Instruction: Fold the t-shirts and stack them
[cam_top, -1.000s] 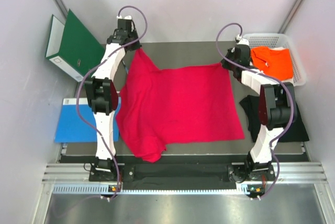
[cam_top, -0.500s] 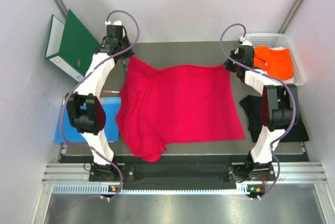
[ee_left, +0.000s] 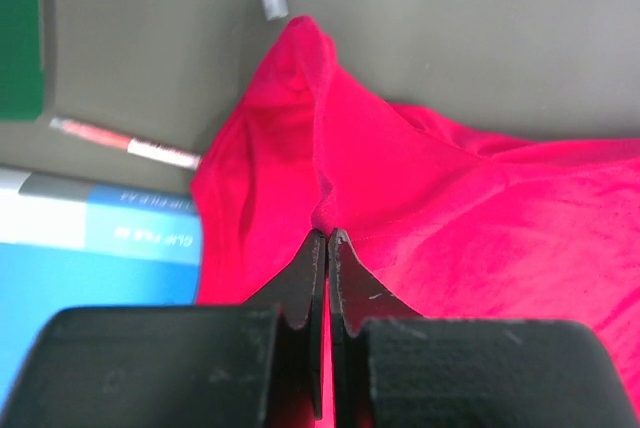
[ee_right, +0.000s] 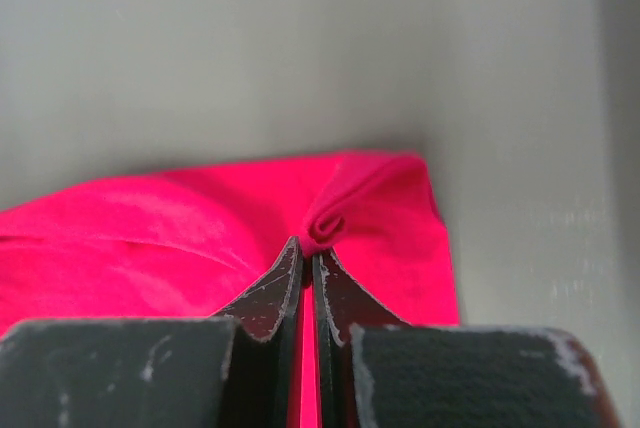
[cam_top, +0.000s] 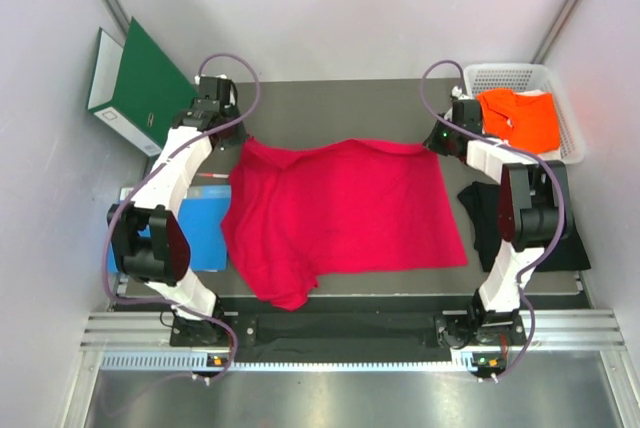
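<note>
The crimson red t-shirt [cam_top: 340,210] lies spread on the dark table, its far edge lifted and rumpled. My left gripper [cam_top: 240,138] is shut on its far left corner; the left wrist view shows the cloth [ee_left: 420,178] pinched between the closed fingertips [ee_left: 327,238]. My right gripper [cam_top: 436,140] is shut on the far right corner, where the right wrist view shows a small roll of cloth [ee_right: 330,220] at the fingertips [ee_right: 306,248]. The black t-shirt [cam_top: 490,216] lies at the right, partly under the right arm. The orange t-shirt [cam_top: 520,118] sits in the white basket [cam_top: 565,98].
A green binder [cam_top: 140,88] leans at the far left. The flat blue sheet [cam_top: 200,228] lies left of the red shirt. Two pens [ee_left: 125,143] lie on the table near the left gripper. Grey walls close in both sides.
Both grippers have moved toward the near side, drawing the red shirt's far edge back with them. The left arm's elbow has swung out to the left.
</note>
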You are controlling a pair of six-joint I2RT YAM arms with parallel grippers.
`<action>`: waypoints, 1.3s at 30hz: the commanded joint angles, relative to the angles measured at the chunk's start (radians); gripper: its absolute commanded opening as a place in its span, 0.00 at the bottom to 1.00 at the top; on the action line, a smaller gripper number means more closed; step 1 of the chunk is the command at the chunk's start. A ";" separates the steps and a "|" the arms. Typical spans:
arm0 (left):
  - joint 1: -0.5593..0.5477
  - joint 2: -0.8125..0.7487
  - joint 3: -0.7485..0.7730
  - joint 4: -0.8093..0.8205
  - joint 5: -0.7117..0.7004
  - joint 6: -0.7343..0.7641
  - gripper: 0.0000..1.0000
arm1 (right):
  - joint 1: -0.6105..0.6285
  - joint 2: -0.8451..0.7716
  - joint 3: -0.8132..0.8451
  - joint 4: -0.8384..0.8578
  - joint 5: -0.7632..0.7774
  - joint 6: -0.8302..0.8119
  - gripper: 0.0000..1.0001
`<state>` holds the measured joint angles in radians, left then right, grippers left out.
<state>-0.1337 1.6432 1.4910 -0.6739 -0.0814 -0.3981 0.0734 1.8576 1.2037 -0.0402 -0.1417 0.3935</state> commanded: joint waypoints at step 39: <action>0.005 -0.201 -0.262 -0.340 0.011 -0.025 0.00 | -0.027 -0.110 -0.176 -0.225 0.073 -0.074 0.08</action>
<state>-0.1333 1.5284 1.3163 -0.9489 -0.0929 -0.4034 0.0566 1.7363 1.0271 -0.2611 -0.0837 0.3241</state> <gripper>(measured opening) 0.013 0.050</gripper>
